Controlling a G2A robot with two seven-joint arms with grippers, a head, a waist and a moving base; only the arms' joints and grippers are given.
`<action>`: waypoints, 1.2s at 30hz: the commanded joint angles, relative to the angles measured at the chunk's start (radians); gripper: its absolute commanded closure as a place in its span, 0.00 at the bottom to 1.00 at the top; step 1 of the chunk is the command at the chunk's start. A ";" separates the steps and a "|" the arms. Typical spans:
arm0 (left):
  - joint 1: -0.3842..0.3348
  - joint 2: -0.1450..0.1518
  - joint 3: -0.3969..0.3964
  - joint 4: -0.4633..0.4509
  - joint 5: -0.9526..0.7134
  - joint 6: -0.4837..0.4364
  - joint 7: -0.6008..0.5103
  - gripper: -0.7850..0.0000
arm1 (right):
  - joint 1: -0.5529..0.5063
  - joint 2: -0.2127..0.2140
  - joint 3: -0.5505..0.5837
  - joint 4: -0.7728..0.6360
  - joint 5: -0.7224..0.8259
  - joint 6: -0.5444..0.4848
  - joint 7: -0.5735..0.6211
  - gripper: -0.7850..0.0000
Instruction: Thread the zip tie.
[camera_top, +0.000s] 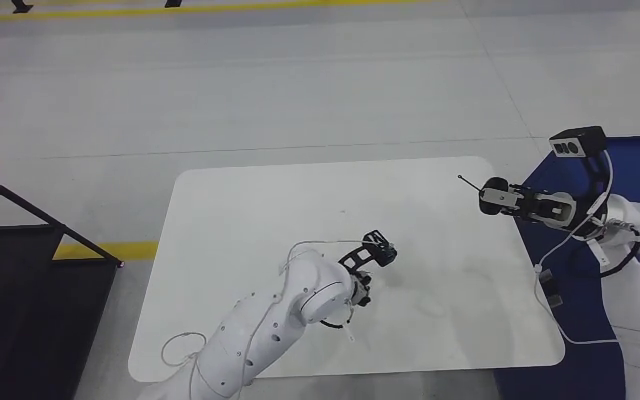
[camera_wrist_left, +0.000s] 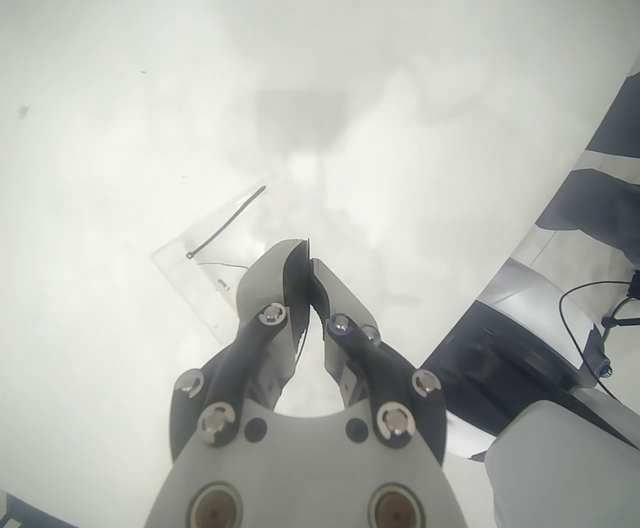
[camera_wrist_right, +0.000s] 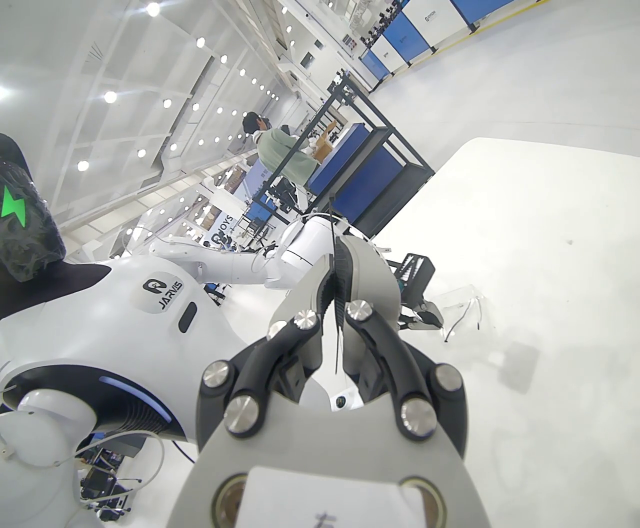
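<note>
- Right gripper (camera_wrist_right: 336, 260) clamped tight on a black zip tie (camera_wrist_right: 333, 225), held at the white worktop's (camera_top: 430, 300) edge.
- Left gripper (camera_wrist_left: 309, 260) pressed closed, well above the worktop's middle.
- Second zip tie (camera_wrist_left: 225, 222) lies on a clear plastic sheet (camera_wrist_left: 200, 280) below it.
</note>
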 joint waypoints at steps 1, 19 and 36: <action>-0.007 -0.004 0.005 0.017 0.008 0.011 0.035 1.00 | 0.000 0.000 0.000 0.000 0.000 0.000 0.000 1.00; -0.067 -0.034 0.029 0.148 -0.072 0.005 0.005 1.00 | 0.000 0.000 0.000 0.000 0.000 0.000 0.000 1.00; -0.060 -0.033 0.011 0.137 -0.070 0.000 -0.001 1.00 | 0.000 0.000 0.000 0.000 0.000 0.000 0.000 1.00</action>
